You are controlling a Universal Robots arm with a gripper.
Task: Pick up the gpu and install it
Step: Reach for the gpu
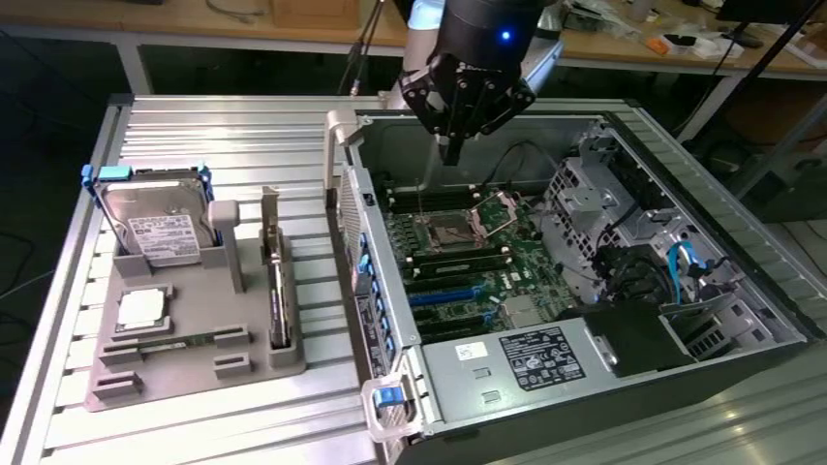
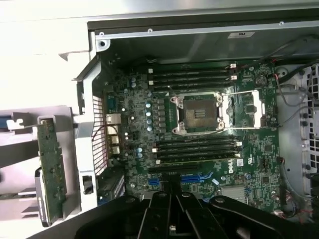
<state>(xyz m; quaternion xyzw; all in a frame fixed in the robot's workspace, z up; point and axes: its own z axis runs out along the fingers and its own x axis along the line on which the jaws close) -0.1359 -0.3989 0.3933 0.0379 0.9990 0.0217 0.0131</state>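
Above the open computer case (image 1: 352, 203), the gripper (image 1: 448, 147) hangs empty, jaws pressed together; at eight o'clock in the exterior view, the gpu (image 1: 275, 291) stands edge-on in a gray holder (image 1: 194, 360).

Diffuse overhead light is brightening the ribbed metal surface (image 1: 220, 126) in the exterior view, the computer case (image 1: 349, 199) is shading its interior, and in the wrist view glare is washing out that surface while the gripper (image 2: 172, 221) is appearing as a dark silhouette.
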